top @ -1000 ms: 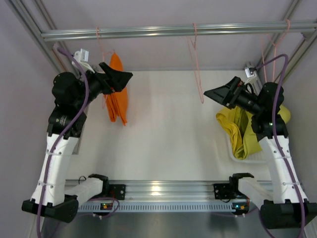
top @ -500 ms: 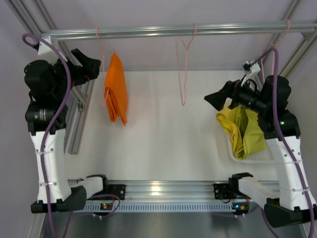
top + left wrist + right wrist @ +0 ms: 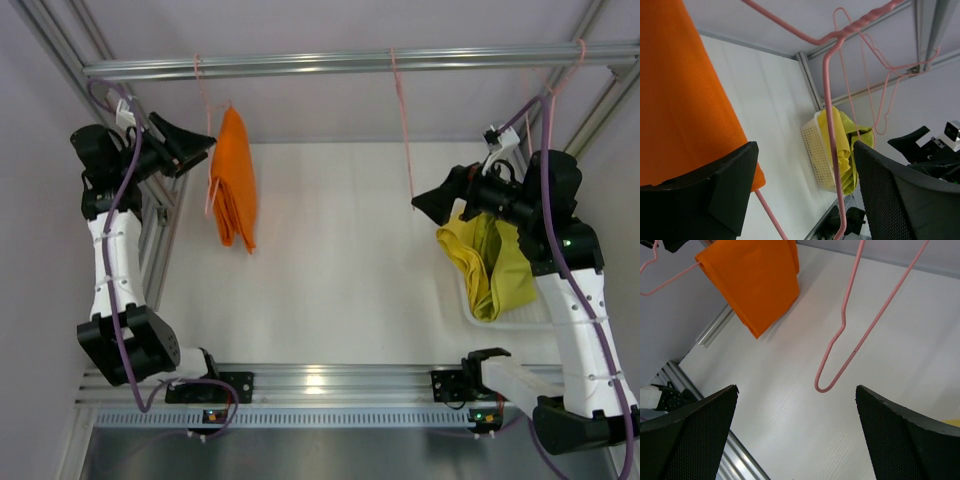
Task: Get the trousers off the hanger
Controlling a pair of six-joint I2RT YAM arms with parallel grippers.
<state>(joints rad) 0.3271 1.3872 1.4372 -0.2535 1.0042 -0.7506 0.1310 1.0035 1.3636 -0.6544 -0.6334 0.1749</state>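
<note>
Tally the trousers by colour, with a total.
Orange trousers: 1
Yellow trousers: 1
Yellow-green trousers: 1
Total: 3

Bright, even, diffuse light fills all three views, and the white table (image 3: pixel 340 270) shows only faint, soft shadows. In the overhead view a patch of glare sits on the near rail (image 3: pixel 318 378), and the frame posts splay outward towards the corners. The jaws of the left gripper (image 3: pixel 805 147) read as near-black shapes with little detail. The mesh on the jaws of the right gripper (image 3: pixel 796 387) is crisp. The orange trousers (image 3: pixel 685 100) look saturated, their weave visible.
</note>
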